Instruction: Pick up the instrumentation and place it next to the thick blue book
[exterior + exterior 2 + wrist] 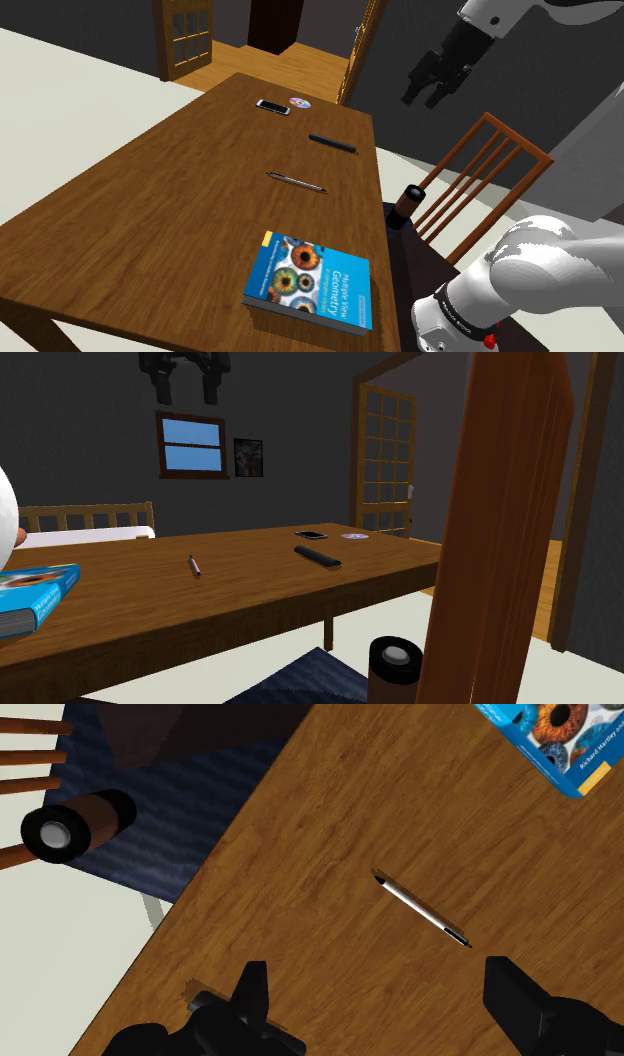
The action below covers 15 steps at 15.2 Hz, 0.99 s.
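The tool (428, 97) hangs high over the desk (150, 190), fingers spread wide, nothing between them. The slim silver pen (296, 181) lies flat on the wood, well apart from the thick blue book (310, 283), out toward the desk's middle. Farther from the book sits a black remote (332, 142), then a phone (272, 106) and a small disc (300, 102) at the far end. Off the desk's edge, near the book, a brown cylinder (407, 200) stands on a wooden chair (480, 170).
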{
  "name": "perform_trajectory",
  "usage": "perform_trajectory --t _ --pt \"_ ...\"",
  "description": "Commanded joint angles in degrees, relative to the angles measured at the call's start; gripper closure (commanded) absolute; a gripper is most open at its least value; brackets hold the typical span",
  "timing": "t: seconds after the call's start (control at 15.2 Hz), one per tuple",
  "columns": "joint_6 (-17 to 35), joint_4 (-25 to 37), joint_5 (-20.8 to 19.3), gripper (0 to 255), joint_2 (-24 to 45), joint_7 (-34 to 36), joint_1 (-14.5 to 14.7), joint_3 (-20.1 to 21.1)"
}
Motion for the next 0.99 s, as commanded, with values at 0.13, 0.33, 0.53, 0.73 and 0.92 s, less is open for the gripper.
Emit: perform_trajectory --t 0.13,0.33,0.53,0.73,0.92 --pt "2.7 -0.8 -1.2 0 2.5 -3.9 0.3 -1.6" --pt "6.9 -1.4 -2.8 0 6.9 -9.5 0.8 -3.8" --pt "10.9 -1.1 -4.1 0 11.9 -15.1 1.3 -5.9" --pt "14.8 -0.1 -5.1 0 17.4 -20.5 1.9 -7.9" --pt "18.4 1.7 -5.6 0 23.4 -25.9 2.4 -9.7"
